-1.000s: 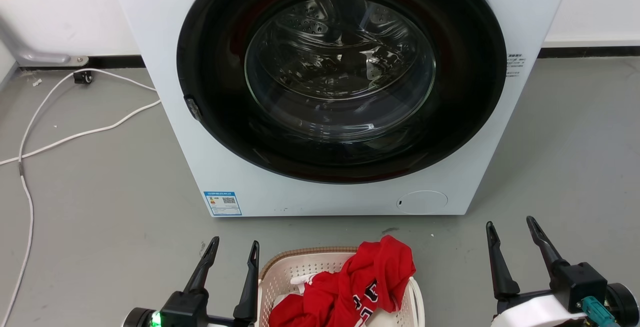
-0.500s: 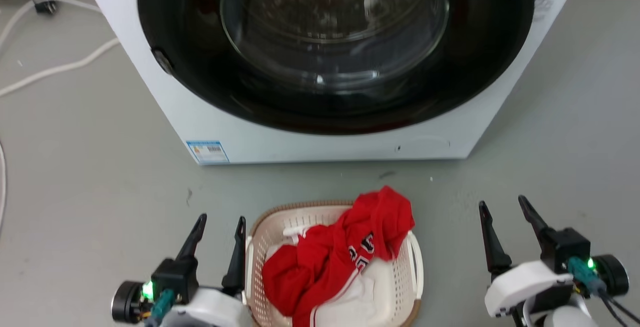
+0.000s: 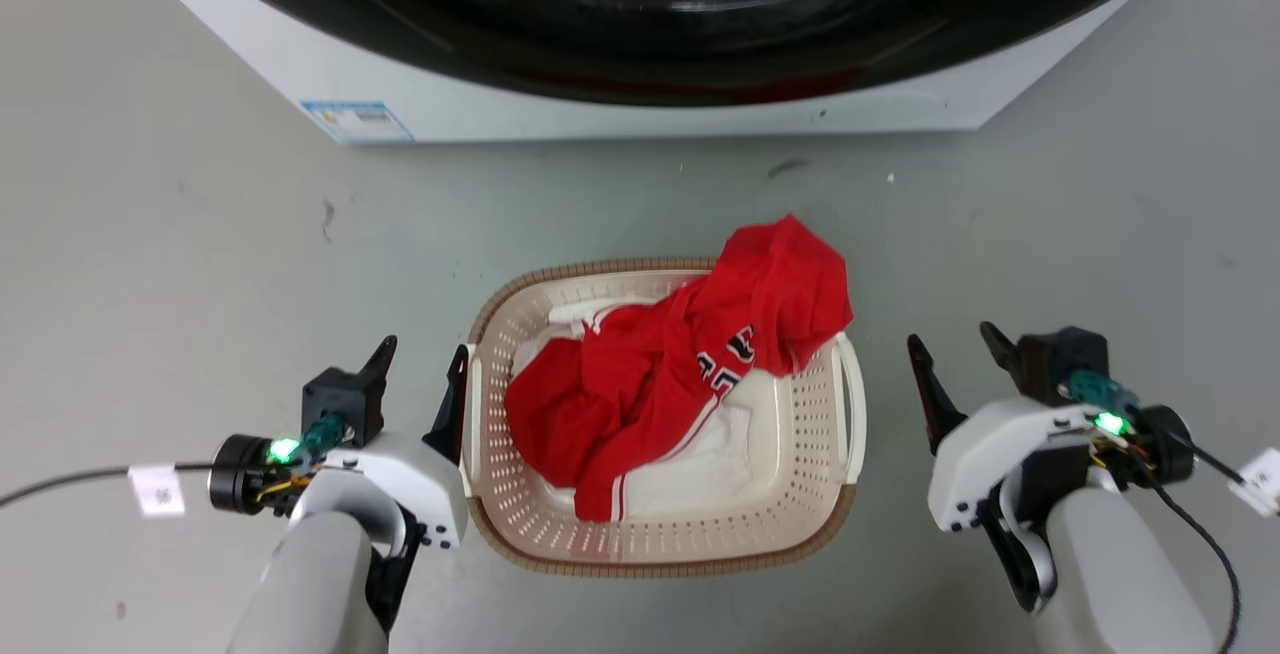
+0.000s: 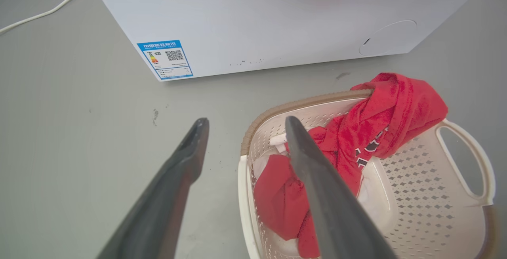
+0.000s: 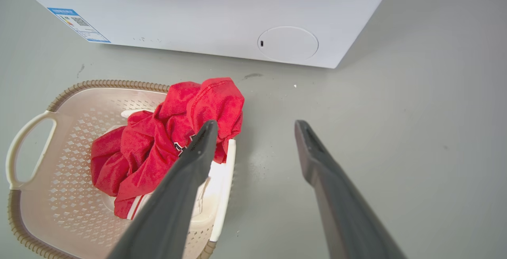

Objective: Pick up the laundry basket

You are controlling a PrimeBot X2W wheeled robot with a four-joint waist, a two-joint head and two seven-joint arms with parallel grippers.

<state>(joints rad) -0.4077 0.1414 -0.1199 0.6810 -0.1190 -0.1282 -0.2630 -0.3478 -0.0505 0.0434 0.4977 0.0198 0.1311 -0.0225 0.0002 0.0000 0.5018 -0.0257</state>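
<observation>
A lopsided lift is the main risk: the left claw (image 3: 426, 346) is just beside the left white side handle (image 3: 470, 424) of the cream-beige perforated plastic laundry basket (image 3: 800, 454) with its brown woven-look rim. The right claw (image 3: 948, 334) stands a little apart from the right white side handle (image 3: 852, 404). If one side grips before the other, I would expect the light basket to skid on the grey floor (image 3: 200, 234) or tip. The handles are thin, smooth loops, and a pinch that catches only an edge would probably slip once the weight comes on. Further out, the crumpled red jersey (image 3: 660, 374) hangs over the far right part of the rim, close to that right handle; a finger could trap cloth instead of plastic, or a tilt could spill it. The basket rests on the floor between the two arms, and beyond it the white front-loading washing machine (image 3: 640, 119) stands near, so a forward swing might knock its panel. Both claws are spread wide and hold nothing. In the left wrist view the left claw (image 4: 246, 120) has the near handle in line with its gap and one finger over the basket's inside; I cannot tell whether it touches. In the right wrist view the right claw (image 5: 256, 123) has the handle in line with its gap, one finger over the basket's inside and the other over bare floor, with no contact that I can make out.
</observation>
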